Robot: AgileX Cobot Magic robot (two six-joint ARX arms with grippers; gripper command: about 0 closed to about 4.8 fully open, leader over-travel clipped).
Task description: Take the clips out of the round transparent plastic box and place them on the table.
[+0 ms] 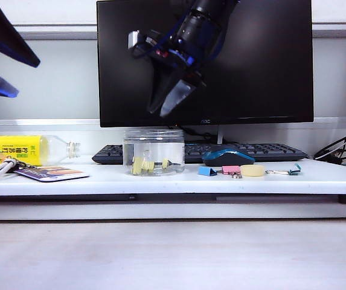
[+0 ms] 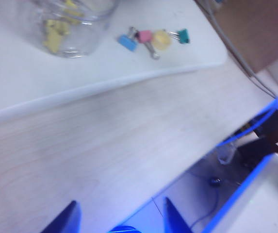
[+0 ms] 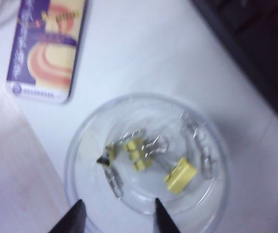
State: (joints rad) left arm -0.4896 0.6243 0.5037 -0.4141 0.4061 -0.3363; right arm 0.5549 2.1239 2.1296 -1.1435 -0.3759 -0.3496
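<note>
The round transparent plastic box point(image 1: 154, 144) stands on the white table point(image 1: 160, 179) in front of the monitor. Pale-yellow clips point(image 1: 141, 165) with wire handles lie on its bottom. My right gripper point(image 1: 163, 110) hangs above the box, pointing down, open and empty. From the right wrist, the open box point(image 3: 86, 132) is straight below, with one yellow clip point(image 3: 136, 151) near the middle and another point(image 3: 181, 174) beside it; the right gripper point(image 3: 118, 206) is over the rim. My left gripper point(image 1: 3, 60) is held high at the far left, open, and the left gripper point(image 2: 122, 206) holds nothing.
A blue clip point(image 1: 207, 171), a pink clip point(image 1: 230, 170), a pale-yellow tape roll point(image 1: 252, 171) and a teal clip point(image 1: 294, 170) lie right of the box. A mouse point(image 1: 227, 156), keyboard point(image 1: 263, 150) and monitor point(image 1: 251, 60) stand behind. A bottle point(image 1: 22, 149) and card point(image 1: 52, 173) lie left.
</note>
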